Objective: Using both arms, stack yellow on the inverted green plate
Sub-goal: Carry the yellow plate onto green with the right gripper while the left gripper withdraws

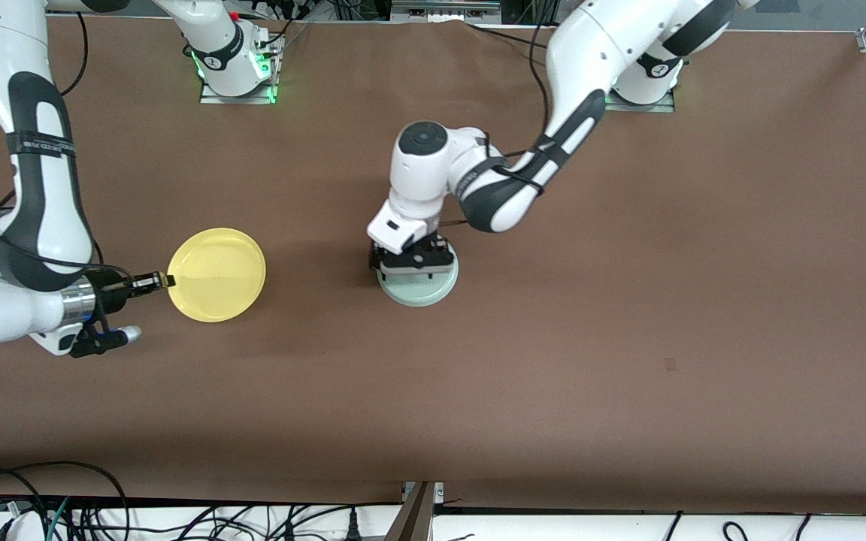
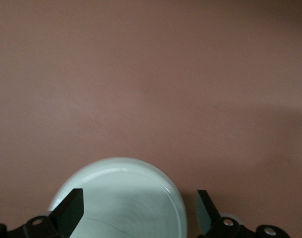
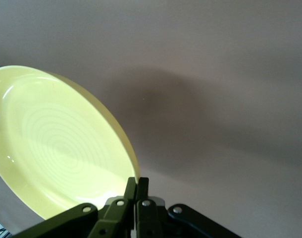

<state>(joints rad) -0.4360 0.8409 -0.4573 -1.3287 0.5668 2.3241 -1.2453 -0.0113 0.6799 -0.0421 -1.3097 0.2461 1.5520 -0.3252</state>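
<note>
The yellow plate (image 1: 216, 274) is toward the right arm's end of the table. My right gripper (image 1: 166, 281) is shut on its rim. In the right wrist view the plate (image 3: 57, 148) hangs tilted from the gripper (image 3: 137, 181), with its shadow on the table below. The pale green plate (image 1: 419, 291) lies near the table's middle, its ringed face up (image 2: 121, 198). My left gripper (image 1: 412, 264) is open just above it. Its fingers (image 2: 72, 210) straddle part of the plate without touching it, and the gripper (image 2: 138, 203) is empty.
The brown table (image 1: 628, 300) has a small dark mark (image 1: 671, 364) toward the left arm's end. Cables (image 1: 65, 511) lie along the edge nearest the front camera. The arm bases (image 1: 237, 68) stand at the table's farthest edge.
</note>
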